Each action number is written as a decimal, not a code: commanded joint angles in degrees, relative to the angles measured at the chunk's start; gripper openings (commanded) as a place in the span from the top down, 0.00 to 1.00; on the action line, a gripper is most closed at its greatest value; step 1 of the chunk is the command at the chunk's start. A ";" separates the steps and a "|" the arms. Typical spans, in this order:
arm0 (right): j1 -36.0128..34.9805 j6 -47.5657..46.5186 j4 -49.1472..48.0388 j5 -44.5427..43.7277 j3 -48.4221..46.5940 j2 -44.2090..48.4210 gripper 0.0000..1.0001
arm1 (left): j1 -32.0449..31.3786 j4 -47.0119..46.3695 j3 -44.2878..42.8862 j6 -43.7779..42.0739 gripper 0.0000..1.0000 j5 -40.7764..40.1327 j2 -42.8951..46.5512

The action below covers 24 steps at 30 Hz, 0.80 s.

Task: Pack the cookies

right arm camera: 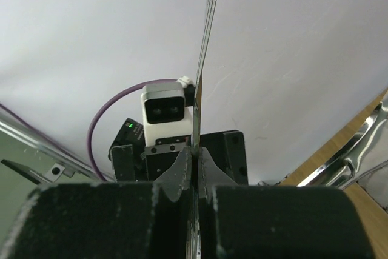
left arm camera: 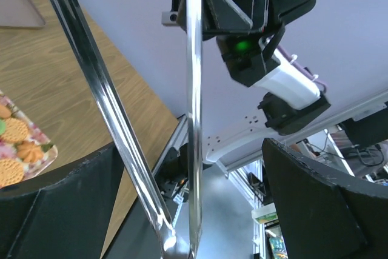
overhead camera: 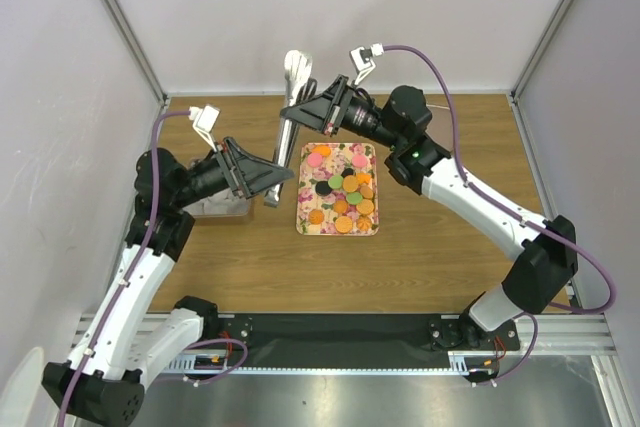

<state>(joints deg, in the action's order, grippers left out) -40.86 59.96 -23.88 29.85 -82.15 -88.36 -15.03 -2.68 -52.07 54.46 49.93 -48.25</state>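
The cookies (overhead camera: 340, 195), small round discs in orange, green, pink and black, lie on a flowered tray (overhead camera: 372, 153) at the table's middle; a few cookies (left arm camera: 13, 130) show in the left wrist view. Metal tongs (overhead camera: 287, 117) hang tilted in the air just left of the tray. My right gripper (overhead camera: 302, 112) is shut on one arm of the tongs (right arm camera: 205, 40), seen edge-on between its pads. My left gripper (overhead camera: 268, 179) stands open around the tongs' joined lower end (left arm camera: 177, 244). Its fingers (left arm camera: 66, 198) sit apart from the two arms.
A clear container (overhead camera: 215, 209) sits on the table under my left arm, left of the tray. White walls close in the back and sides. The arms' bases stand on a black rail (overhead camera: 340, 329) at the near edge.
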 commanded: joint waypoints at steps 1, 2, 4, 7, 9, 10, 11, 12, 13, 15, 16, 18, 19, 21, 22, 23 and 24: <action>-1.94 -1.07 -6.44 -2.33 0.06 2.66 1.00 | 0.35 -10.15 0.30 6.44 0.00 2.89 -0.35; -2.29 -1.34 -6.62 -2.68 0.15 2.40 1.00 | 0.35 -11.02 0.48 8.19 0.00 2.89 -0.53; -3.17 -1.52 -7.58 -3.73 0.84 2.31 1.00 | 0.35 -13.84 1.27 9.87 0.00 2.72 -0.88; -3.70 -0.73 -11.52 -5.40 2.78 2.84 1.00 | 0.44 -16.48 2.24 12.16 0.01 2.10 -1.14; -3.96 -0.55 -12.68 -6.02 4.10 2.84 1.00 | 0.44 -16.92 2.68 12.78 0.04 1.57 -1.06; -4.14 -0.81 -12.86 -6.64 4.36 2.84 1.00 | 0.44 -17.10 2.77 12.95 0.04 1.40 -1.06; -4.57 -1.34 -12.95 -7.08 5.06 3.10 1.00 | 0.44 -17.45 2.94 13.48 0.06 1.13 -1.06; -4.75 -1.52 -13.03 -7.52 5.59 3.36 1.00 | 0.35 -18.23 3.20 13.74 0.07 0.96 -1.06; -4.75 -1.60 -13.64 -8.22 6.03 3.54 1.00 | 0.44 -18.50 3.29 13.75 0.07 0.78 -1.06; -4.84 -1.95 -13.65 -8.57 7.08 4.07 1.00 | 0.44 -18.51 3.21 13.84 0.11 0.61 -1.14; -4.75 -2.13 -13.39 -9.19 7.26 4.33 1.00 | 0.44 -18.33 3.21 13.75 0.12 0.52 -1.15; -4.75 -2.66 -12.86 -9.98 7.97 5.03 1.00 | 0.44 -17.02 2.94 12.70 0.17 0.17 -1.06; -4.75 -2.92 -12.95 -10.16 8.23 5.38 1.00 | 0.44 -16.58 2.86 12.34 0.19 -0.18 -1.06; -4.75 -2.92 -12.60 -10.42 8.50 5.74 1.00 | 0.44 -15.70 2.59 11.55 0.23 -0.45 -0.88; -4.75 -2.84 -12.77 -10.33 8.58 5.74 1.00 | 0.44 -15.52 2.50 11.38 0.24 -0.62 -0.79; -4.75 -2.84 -12.77 -10.07 8.67 5.74 1.00 | 0.44 -15.34 2.42 11.20 0.25 -0.63 -0.97; -4.84 -2.75 -12.86 -9.98 8.76 5.65 1.00 | 0.44 -15.08 2.24 11.02 0.25 -0.63 -0.88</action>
<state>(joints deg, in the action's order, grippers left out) -45.32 59.16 -34.87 20.84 -73.91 -84.12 -14.81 -15.70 -48.42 66.85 49.74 -49.82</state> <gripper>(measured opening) 0.024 0.753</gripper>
